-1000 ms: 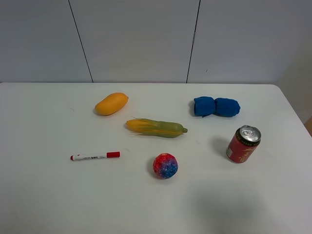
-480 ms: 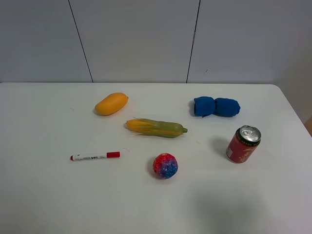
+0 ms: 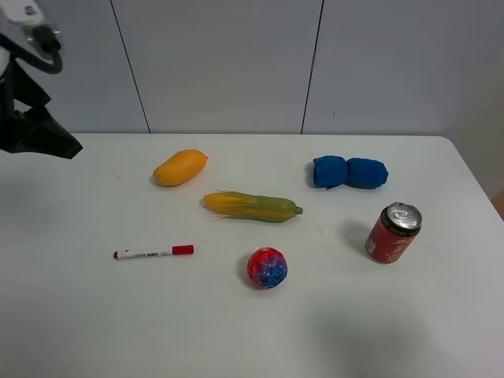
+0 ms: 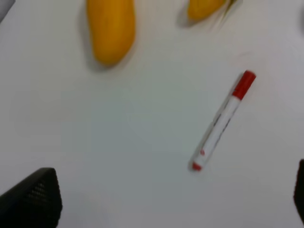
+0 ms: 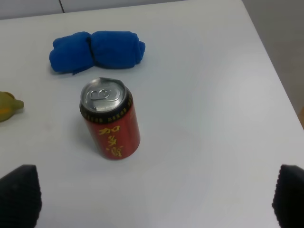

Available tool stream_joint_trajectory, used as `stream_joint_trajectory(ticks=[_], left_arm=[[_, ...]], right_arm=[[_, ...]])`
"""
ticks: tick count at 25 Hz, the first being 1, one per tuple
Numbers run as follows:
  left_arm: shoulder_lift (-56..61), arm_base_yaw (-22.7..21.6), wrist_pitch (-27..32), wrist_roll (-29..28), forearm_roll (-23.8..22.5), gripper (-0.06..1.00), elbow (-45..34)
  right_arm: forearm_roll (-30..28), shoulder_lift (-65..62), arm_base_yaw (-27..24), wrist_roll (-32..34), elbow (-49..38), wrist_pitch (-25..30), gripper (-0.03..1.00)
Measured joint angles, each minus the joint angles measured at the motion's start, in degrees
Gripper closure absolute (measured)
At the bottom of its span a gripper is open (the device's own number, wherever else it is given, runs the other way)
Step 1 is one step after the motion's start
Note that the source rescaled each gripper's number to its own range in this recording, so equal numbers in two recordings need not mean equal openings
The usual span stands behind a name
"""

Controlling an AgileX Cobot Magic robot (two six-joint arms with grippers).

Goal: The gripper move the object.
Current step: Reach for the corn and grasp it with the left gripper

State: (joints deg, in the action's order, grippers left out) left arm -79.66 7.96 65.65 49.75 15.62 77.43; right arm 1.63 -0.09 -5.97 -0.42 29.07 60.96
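Note:
The toy corn cob [image 3: 252,207] lies on the white table [image 3: 94,331] near the middle, yellow end to the left, green husk to the right. Its yellow tip shows in the left wrist view [image 4: 205,7] and its green end in the right wrist view [image 5: 8,107]. My left gripper [image 4: 166,204] is open and empty, high above the table's left side, far from the corn; its arm [image 3: 31,118] shows at the top left. My right gripper [image 5: 154,199] is open and empty above the table's right side, out of the exterior high view.
An orange-yellow mango [image 3: 180,167] lies left of and behind the corn. A red-capped marker [image 3: 153,253] lies front left, a multicoloured ball [image 3: 268,268] in front, a blue cloth [image 3: 350,172] back right, a red can [image 3: 393,232] upright at right.
My left arm has come into the exterior high view at the top left. The corn and the other things have not moved.

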Motion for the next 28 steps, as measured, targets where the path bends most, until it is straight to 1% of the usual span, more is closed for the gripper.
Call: stream_joint_trajectory(ticks=[4,7,10,13,18,25,28], left_arm=[[-9.1,8.1,0.0,0.8,-1.1,-0.06,6.9],[-14.6,13.6,-0.1,3.0,-3.7,-0.06,10.1],[-19.5,17.2,-0.9,5.2,-4.4,-0.06,11.5],[-23.9,19.1,-3.2,5.9,-4.6,-0.06,11.6],[-29.2,20.2,-8.9,8.8,-4.9,-0.06,11.7],[-33.2,24.0,-20.5,16.6,-4.9,-0.06,11.7],[-34.7,25.3,-23.4,19.4,-4.7,-0.06,11.7]], right_arm=[[0.0,0.0,0.0,0.0,0.0,0.0,-0.03],[0.0,0.0,0.0,0.0,0.0,0.0,-0.03],[0.0,0.0,0.0,0.0,0.0,0.0,-0.03],[0.0,0.0,0.0,0.0,0.0,0.0,-0.03],[0.0,0.0,0.0,0.0,0.0,0.0,-0.03],[0.0,0.0,0.0,0.0,0.0,0.0,-0.03],[0.0,0.0,0.0,0.0,0.0,0.0,-0.03]])
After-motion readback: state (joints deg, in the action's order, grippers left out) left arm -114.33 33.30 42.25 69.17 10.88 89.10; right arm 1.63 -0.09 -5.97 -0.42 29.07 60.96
